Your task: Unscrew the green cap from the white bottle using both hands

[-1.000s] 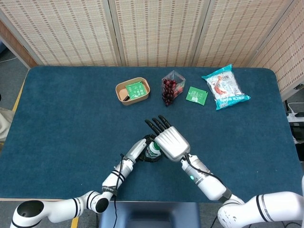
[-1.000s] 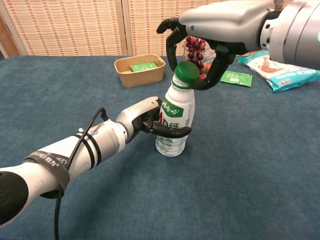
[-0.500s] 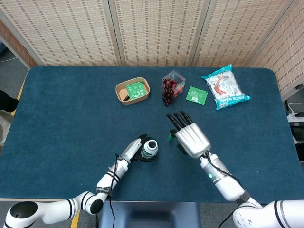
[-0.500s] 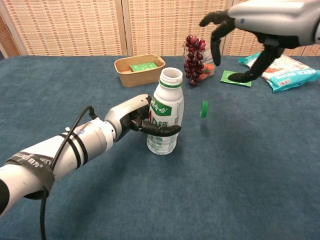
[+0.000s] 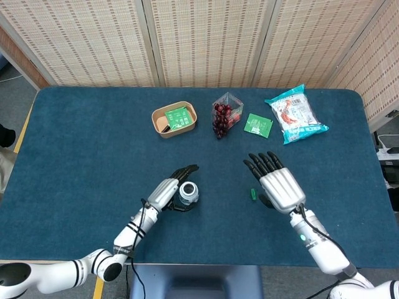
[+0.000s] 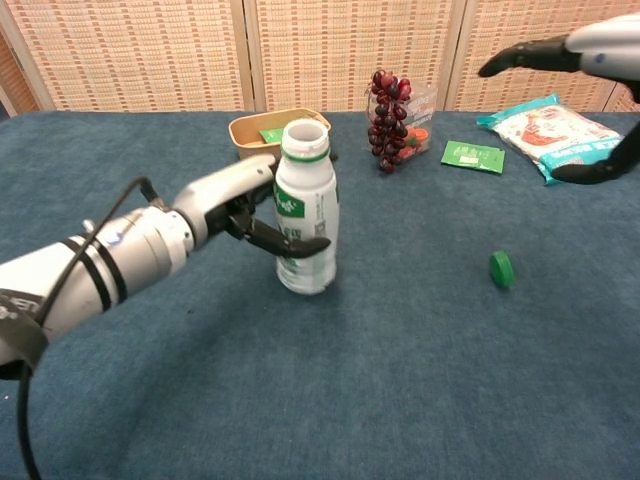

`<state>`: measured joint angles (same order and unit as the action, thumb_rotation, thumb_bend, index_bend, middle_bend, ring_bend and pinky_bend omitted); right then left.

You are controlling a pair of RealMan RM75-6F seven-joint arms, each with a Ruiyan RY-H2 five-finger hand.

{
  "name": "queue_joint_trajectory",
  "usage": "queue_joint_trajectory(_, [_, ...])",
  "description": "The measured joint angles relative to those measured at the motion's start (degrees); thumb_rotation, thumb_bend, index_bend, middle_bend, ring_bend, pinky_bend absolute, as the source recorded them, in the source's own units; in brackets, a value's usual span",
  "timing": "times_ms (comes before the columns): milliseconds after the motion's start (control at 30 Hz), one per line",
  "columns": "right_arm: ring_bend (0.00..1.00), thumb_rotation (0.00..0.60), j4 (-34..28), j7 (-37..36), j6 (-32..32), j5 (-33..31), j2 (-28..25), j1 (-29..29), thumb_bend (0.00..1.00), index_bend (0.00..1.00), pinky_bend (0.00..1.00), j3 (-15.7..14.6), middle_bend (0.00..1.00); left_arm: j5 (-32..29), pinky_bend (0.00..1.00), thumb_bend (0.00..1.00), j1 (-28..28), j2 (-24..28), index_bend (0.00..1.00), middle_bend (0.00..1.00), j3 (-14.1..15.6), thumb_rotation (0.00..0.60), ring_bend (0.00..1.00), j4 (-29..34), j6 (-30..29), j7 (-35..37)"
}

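Woven cane screens stand behind a dark blue table (image 5: 81, 143) where both arms work.

Left hand (image 5: 167, 191) holds its fingers (image 6: 290, 243) open around the lower body of the white bottle (image 6: 304, 208), which stands upright; in the head view the bottle's open mouth sits just at the hand's 3 o'clock. Its neck is bare, only a green ring remaining below the rim.

Right hand (image 5: 279, 187) hovers released, fingers spread and holding nothing, well apart from the bottle at its 3 o'clock. Just at this hand's 9 o'clock the green cap (image 5: 254, 194) rests on the cloth; the chest view shows it standing on its edge, between bottle and right hand.

Further out, at the bottle's 12 o'clock, lies a paper bowl (image 5: 174, 118) with a green packet inside. Toward 1 o'clock stands a clear box of red grapes (image 5: 225, 114), then a flat green sachet (image 5: 258, 124), and at 2 o'clock a blue-and-white snack bag (image 5: 295, 114).

By my judgement the unscrewing itself is done: cap and bottle are separated. What seems left is small: the left hand should move clear gently so the open bottle does not tip, and both arms can draw back. The cap, balanced on edge, may roll if nudged.
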<state>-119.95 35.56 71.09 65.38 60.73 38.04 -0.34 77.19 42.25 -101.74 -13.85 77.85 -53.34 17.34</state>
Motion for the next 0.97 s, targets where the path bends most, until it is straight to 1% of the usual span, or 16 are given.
queue_joint_trajectory(133, [0.00,0.600,-0.19,-2.70,1.87,4.22,-1.51,-3.52,0.21,0.00,0.00,-1.77,0.00,1.27,0.00,0.30,-0.61,3.69,0.00,0.00,0.35,0.600,0.00,4.51,-2.36,-5.62])
queue_joint_trajectory(233, [0.00,0.600,-0.47,-4.00,3.74,7.21,-2.53,-6.19,0.21,0.00,0.00,-2.92,0.00,1.89,0.00,0.30,-1.10,6.20,0.00,0.00,0.88,0.600,0.00,7.33,-3.71,-11.10])
queue_joint_trajectory(333, [0.00,0.600,-0.57,-4.35,5.80,9.45,-3.03,-8.63,0.21,0.00,0.00,-3.90,0.00,2.71,0.00,0.30,-1.56,8.40,0.00,0.00,1.95,0.600,0.00,8.80,-4.88,-18.45])
queue_joint_trajectory(433, [0.00,0.600,-0.35,-4.68,8.05,11.87,-3.23,-11.66,0.21,0.00,0.00,-5.31,0.00,3.34,0.00,0.30,-2.65,10.98,0.00,0.00,3.78,0.600,0.00,10.49,-6.48,-27.81])
queue_joint_trajectory(500, [0.00,0.600,0.25,-4.66,10.08,13.34,-3.11,-14.08,0.21,0.00,0.00,-6.36,0.00,3.89,0.00,0.31,-4.68,14.38,0.00,0.00,5.94,0.600,0.00,12.71,-8.98,-35.31])
queue_joint_trajectory(533, [0.00,0.600,0.66,-4.61,11.12,13.94,-2.95,-15.22,0.21,0.00,0.00,-6.79,0.00,4.15,0.00,0.32,-5.41,15.45,0.00,0.00,6.54,0.600,0.00,13.22,-9.94,-36.92])
queue_joint_trajectory(567, [0.00,0.600,1.34,-4.61,12.59,14.73,-2.60,-16.84,0.21,0.00,0.00,-7.36,0.00,4.82,0.00,0.33,-7.05,17.67,0.00,0.00,7.76,0.600,0.00,13.93,-12.22,-39.53])
queue_joint_trajectory(633, [0.00,0.600,2.66,-4.91,14.84,16.00,-1.81,-19.48,0.21,0.00,0.00,-8.20,0.00,6.12,0.00,0.35,-9.96,20.67,0.00,0.00,9.75,0.600,0.00,14.29,-16.39,-41.73])
queue_joint_trajectory(700, [0.00,0.600,4.78,-5.62,17.24,17.39,-0.64,-22.31,0.21,0.00,0.00,-9.06,0.00,7.50,0.00,0.36,-13.26,22.72,0.00,0.00,11.86,0.600,0.00,14.07,-21.27,-41.69])
queue_joint_trajectory(767, [0.00,0.600,7.25,-6.59,18.63,18.48,0.73,-24.47,0.21,0.00,0.00,-9.49,0.00,9.17,0.00,0.36,-15.94,24.05,0.00,0.00,13.92,0.600,0.00,13.21,-24.64,-38.85])
queue_joint_trajectory(800, [0.00,0.600,8.28,-7.15,19.05,18.79,1.34,-25.28,0.21,0.00,0.00,-9.55,0.00,10.30,0.00,0.37,-17.62,24.68,0.00,0.00,15.14,0.600,0.00,12.29,-26.11,-36.08])
queue_joint_trajectory(833, [0.00,0.600,9.18,-7.79,19.42,19.00,1.90,-26.02,0.21,0.00,0.00,-9.55,0.00,10.90,0.00,0.37,-18.49,24.96,0.00,0.00,15.74,0.600,0.00,11.70,-26.87,-34.47])
queue_joint_trajectory(933, [0.00,0.600,10.69,-9.09,19.91,19.44,2.85,-27.53,0.21,0.00,0.00,-9.09,0.00,14.02,0.00,0.37,-23.15,26.04,0.00,0.00,18.65,0.600,0.00,7.55,-32.37,-25.42])
queue_joint_trajectory(967, [0.00,0.600,10.82,-9.09,20.04,19.59,2.86,-27.67,0.21,0.00,0.00,-8.78,0.00,15.16,0.00,0.37,-25.09,26.35,0.00,0.00,19.70,0.600,0.00,5.46,-35.18,-21.74])
